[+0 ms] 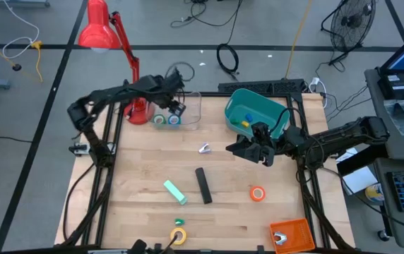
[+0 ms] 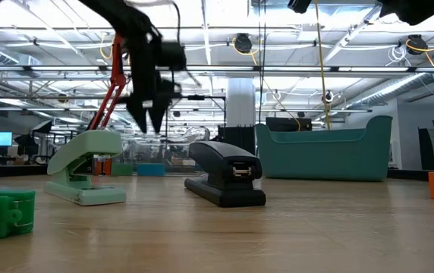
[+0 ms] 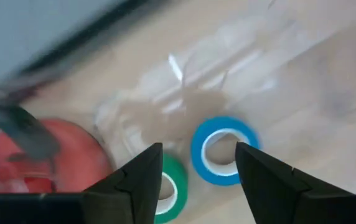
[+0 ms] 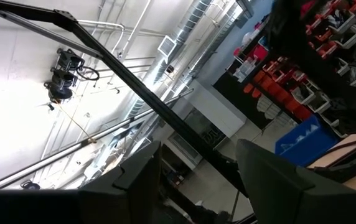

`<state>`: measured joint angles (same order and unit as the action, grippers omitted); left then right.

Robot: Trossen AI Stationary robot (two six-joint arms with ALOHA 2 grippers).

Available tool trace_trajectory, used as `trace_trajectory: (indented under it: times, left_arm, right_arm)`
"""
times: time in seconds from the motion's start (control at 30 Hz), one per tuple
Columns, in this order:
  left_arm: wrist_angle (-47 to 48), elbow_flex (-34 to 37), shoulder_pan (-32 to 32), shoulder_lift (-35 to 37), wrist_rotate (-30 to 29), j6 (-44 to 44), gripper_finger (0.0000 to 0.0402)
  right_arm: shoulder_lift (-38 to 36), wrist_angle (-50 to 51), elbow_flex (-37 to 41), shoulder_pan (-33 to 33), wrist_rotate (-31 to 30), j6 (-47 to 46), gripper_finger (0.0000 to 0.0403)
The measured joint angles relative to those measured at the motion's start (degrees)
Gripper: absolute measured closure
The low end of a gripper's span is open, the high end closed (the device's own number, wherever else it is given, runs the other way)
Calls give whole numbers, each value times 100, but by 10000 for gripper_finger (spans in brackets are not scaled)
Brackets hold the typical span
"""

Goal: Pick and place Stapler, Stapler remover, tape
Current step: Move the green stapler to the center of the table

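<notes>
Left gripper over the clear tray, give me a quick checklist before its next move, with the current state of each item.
1. Left gripper jaws apart, nothing between them: ok.
2. Blue tape lying flat in the clear tray: ok.
3. Green tape lying beside the blue one in the same tray: ok.
4. Black stapler free on the table, nothing on top of it: ok.
5. Orange tape and yellow tape still on the table, not yet in a tray: not ok.
6. Right gripper open, by the teal bin, away from the left arm's path: ok.
</notes>
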<state>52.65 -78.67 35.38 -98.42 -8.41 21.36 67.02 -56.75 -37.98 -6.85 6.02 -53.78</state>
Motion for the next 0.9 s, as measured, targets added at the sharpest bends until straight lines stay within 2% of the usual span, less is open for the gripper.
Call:
trace_trajectory:
  times: [0.2, 0.43, 0.73, 0.9]
  left_arm:
    - [-87, -322, -335, 893, 423, 143, 229]
    - [-283, -339, -1585, 1558, 1237, -48, 244]
    - [-288, -166, -3364, 1573, 1107, 56, 243]
    - [-381, 289, -3955, 1565, 922, 745, 243]
  right_arm:
    - [0, -49, 0, 0, 3, 0, 202]
    - [0, -86, 0, 0, 4, 2, 202]
    - [0, -86, 0, 1, 14, 4, 202]
    - [0, -84, 0, 0, 32, -20, 202]
